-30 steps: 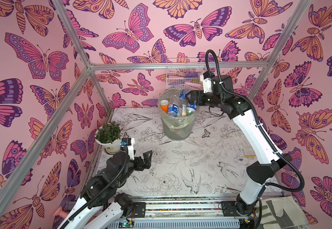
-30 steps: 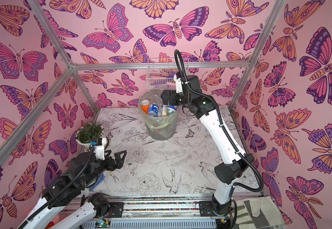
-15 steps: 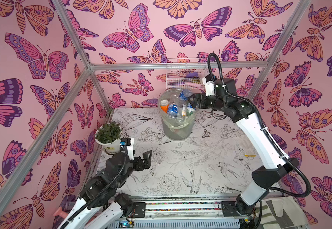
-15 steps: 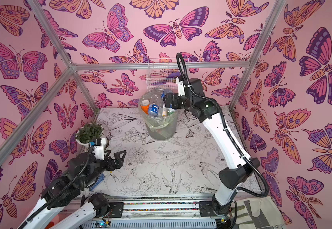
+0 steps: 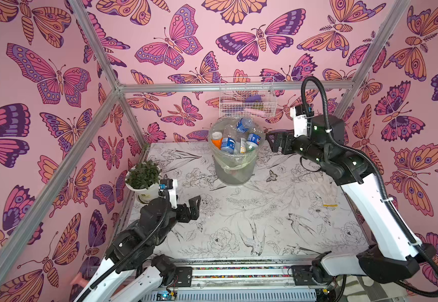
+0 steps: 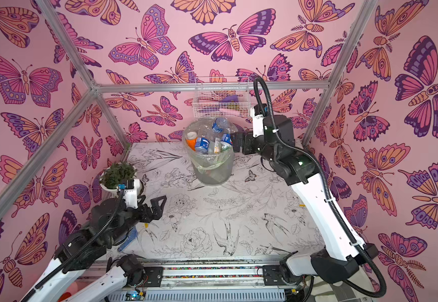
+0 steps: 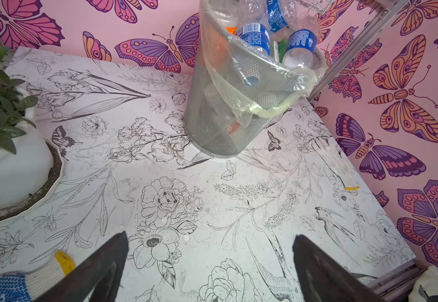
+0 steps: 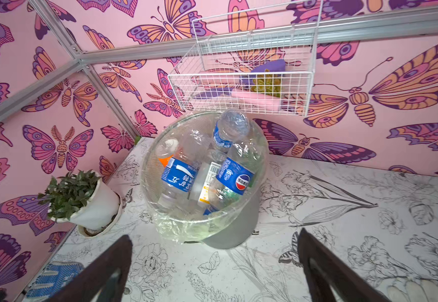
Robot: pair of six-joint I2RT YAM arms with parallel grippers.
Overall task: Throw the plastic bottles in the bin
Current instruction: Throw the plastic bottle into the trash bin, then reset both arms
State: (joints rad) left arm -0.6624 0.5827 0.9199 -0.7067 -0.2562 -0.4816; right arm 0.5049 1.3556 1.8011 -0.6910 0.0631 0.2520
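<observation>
Drawn back in the last second from over the rim of the round pale-grey bin lined with a thin clear-greenish plastic bag point(image 5: 234, 170), the right arm point(image 5: 364, 204) now rises in a tall arc. Its forearm is bent down and its wrist is held level just to the right of the bin. The right fingers point(image 8: 100, 272) stand wide apart and empty, aimed at the bin's upper wall but clear of it.

The left arm point(image 5: 134, 235) has not shifted. It sits folded low, well in front of the bin and to its left, with its wrist level above the flower-printed white surface point(image 5: 238, 222). The left fingers point(image 7: 94, 272) are also spread wide, holding nothing and touching nothing.

The small clear plastic bottles with blue, orange and yellow labels point(image 5: 228, 143) lie heaped inside the bin up to its rim. One blue-labelled bottle pokes above the rim at the back.

A white flowerpot holding a leafy green plant point(image 5: 144, 192) stands in front of the bin and to its left, just behind the left wrist. A white wire basket point(image 5: 246, 104) hangs on the butterfly-papered wall directly behind and above the bin. A white knitted glove with a yellow cuff point(image 5: 322, 191) lies flat on the surface in front of the bin and to its right. A blue-dotted white glove point(image 7: 3, 287) lies under the left arm.
</observation>
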